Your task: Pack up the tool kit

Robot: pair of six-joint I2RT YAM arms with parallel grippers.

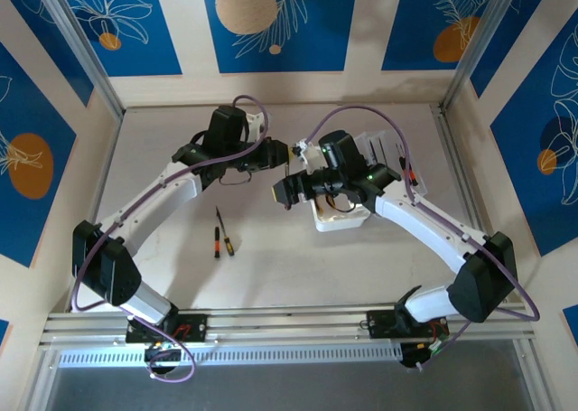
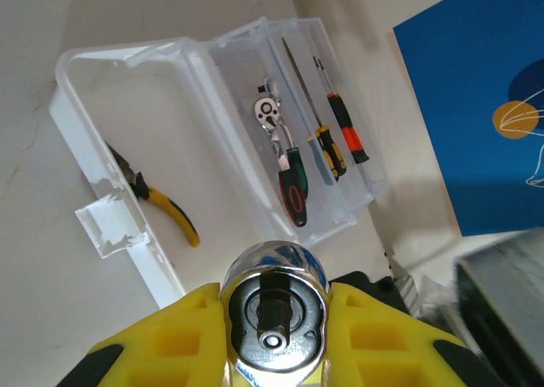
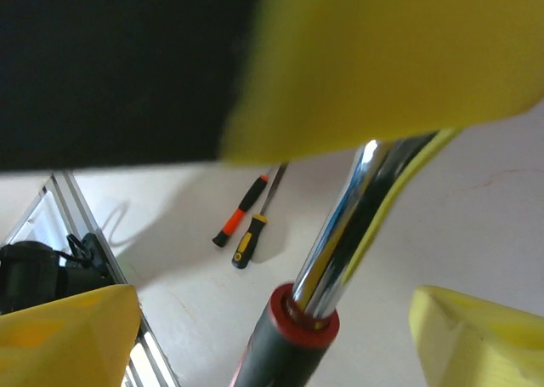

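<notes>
Left wrist view, lower edge: the left gripper (image 2: pixel 272 306) is closed on the chrome head of the metal ratchet (image 2: pixel 274 327), which is clamped between its yellow fingers (image 2: pixel 183 336). In the right wrist view the bright shaft of the same tool, with a black grip and red collar, is seen between the pads (image 3: pixel 68 336) of the right gripper (image 3: pixel 272 306). The jaws are held apart, with a gap on either side of the shaft.

Beyond, an orange-handled screwdriver (image 3: pixel 242 213) and a yellow-handled screwdriver (image 3: pixel 252 238) are laid close together on the table (image 1: pixel 298 266), left of centre in the top external view.

Farther off, across the upper half of the left wrist view, the translucent white case (image 2: pixel 119 106) is shown lying open. Yellow-handled pliers (image 2: pixel 161 204) are held in its left half. A second ratchet (image 2: pixel 289 179) with a green-and-red handle lies in the right half beside two packed screwdrivers (image 2: pixel 338 145). In the top external view the case sits right of centre, partly covered by the right arm.

The table is pale and matt, bounded by cream walls with blue leaf-patterned panels (image 1: pixel 271 23) and aluminium posts (image 1: pixel 86 59). A slotted rail (image 1: pixel 289 325) is seen along the bottom edge.
</notes>
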